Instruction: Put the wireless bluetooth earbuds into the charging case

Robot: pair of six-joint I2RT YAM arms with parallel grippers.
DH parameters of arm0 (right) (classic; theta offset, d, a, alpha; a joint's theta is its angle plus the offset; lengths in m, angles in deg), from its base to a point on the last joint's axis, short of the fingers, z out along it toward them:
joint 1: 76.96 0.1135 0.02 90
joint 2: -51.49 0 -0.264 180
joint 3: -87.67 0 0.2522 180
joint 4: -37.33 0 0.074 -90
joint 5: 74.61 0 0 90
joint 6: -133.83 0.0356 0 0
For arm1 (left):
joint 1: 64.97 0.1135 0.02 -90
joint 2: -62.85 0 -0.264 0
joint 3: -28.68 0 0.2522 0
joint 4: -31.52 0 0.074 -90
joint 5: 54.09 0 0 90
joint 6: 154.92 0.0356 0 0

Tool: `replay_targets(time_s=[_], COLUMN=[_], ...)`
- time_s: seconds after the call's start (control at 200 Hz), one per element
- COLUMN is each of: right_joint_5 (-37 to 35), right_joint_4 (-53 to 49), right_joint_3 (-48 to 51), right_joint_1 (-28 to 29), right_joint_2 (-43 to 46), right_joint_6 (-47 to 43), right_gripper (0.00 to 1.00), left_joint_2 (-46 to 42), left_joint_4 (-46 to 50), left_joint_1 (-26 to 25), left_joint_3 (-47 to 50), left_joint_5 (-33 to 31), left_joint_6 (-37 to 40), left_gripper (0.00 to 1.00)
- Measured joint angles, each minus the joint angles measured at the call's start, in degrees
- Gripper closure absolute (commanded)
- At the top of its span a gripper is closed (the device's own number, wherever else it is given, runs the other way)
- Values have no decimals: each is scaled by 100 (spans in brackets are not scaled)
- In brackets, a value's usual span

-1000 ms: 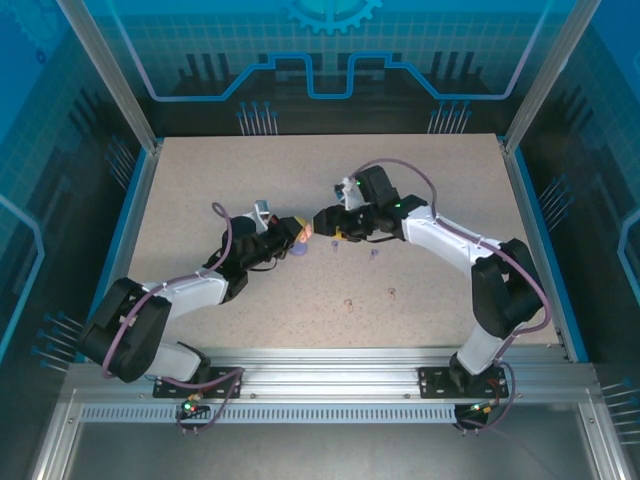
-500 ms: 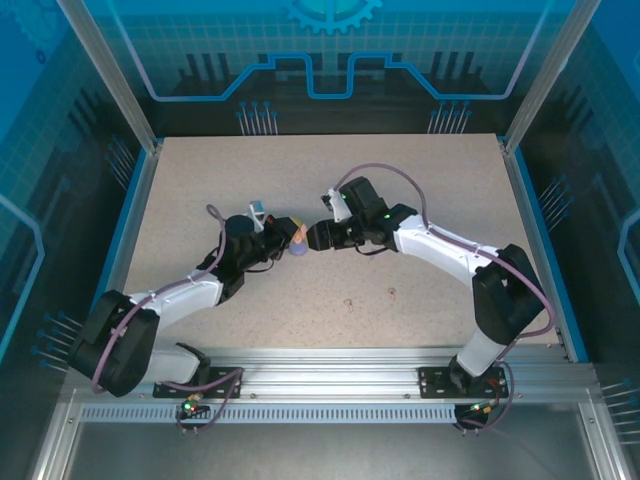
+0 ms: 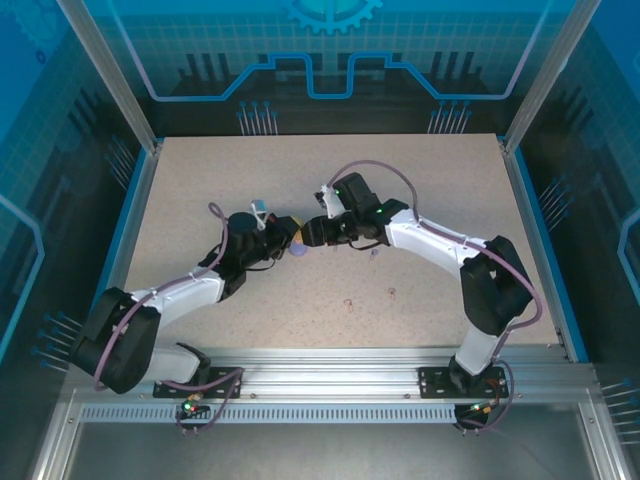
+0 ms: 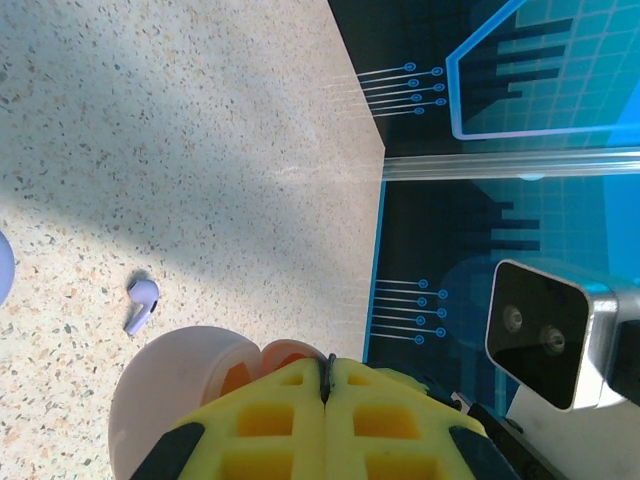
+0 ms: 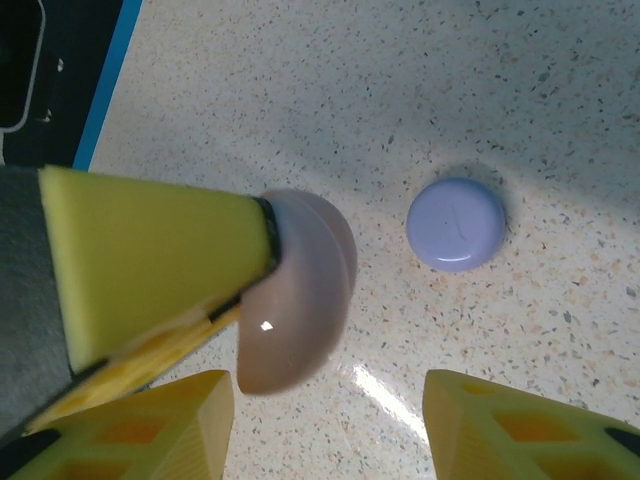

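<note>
Speckled worktop point(image 3: 200, 180), blue walls. Left claw point(image 4: 327, 365) was seen clamped on pink case point(image 5: 300, 300); right claw point(image 5: 325, 410) stood apart beside it. Lavender earbud point(image 4: 142, 303) was noted loose, lower left of left wrist view: judged light, slippery, best pinched at the stem.

Speckled beige worktop point(image 3: 200, 190), flat, blue-edged left and right. Lying directly on it: closed round lavender case point(image 5: 456, 224) near the centre; lavender earbud point(image 3: 375, 254) to its right; pink earbud point(image 3: 348, 302) and second pink earbud point(image 3: 392, 293) nearer the front edge, apart from each other.
</note>
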Motion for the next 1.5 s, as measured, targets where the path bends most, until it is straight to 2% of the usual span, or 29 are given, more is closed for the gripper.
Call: replay_targets(time_s=[0.81, 1.025, 1.2, 1.376, 1.501], right_joint_5=[125, 140, 140, 142, 140], right_joint_4=[-92, -114, -120, -133, -136], right_joint_3=[-81, -81, -81, -79, -76], right_joint_1=[-42, -59, -66, -74, -92], right_joint_2=[-70, -70, -70, -70, -70], right_joint_6=[-74, -94, -96, -98, -114], right_gripper=[77, 78, 78, 78, 79], left_joint_2=[236, 247, 247, 247, 249], left_joint_4=[-81, -111, -133, -173, -175], left_joint_1=[-96, -94, -96, -105, -105], left_joint_3=[-105, -105, -105, -125, -127], left_joint_5=[-28, -31, -28, -28, -28], left_joint_6=[-24, -42, -42, -59, -55], left_gripper=[100, 100, 73, 68, 61])
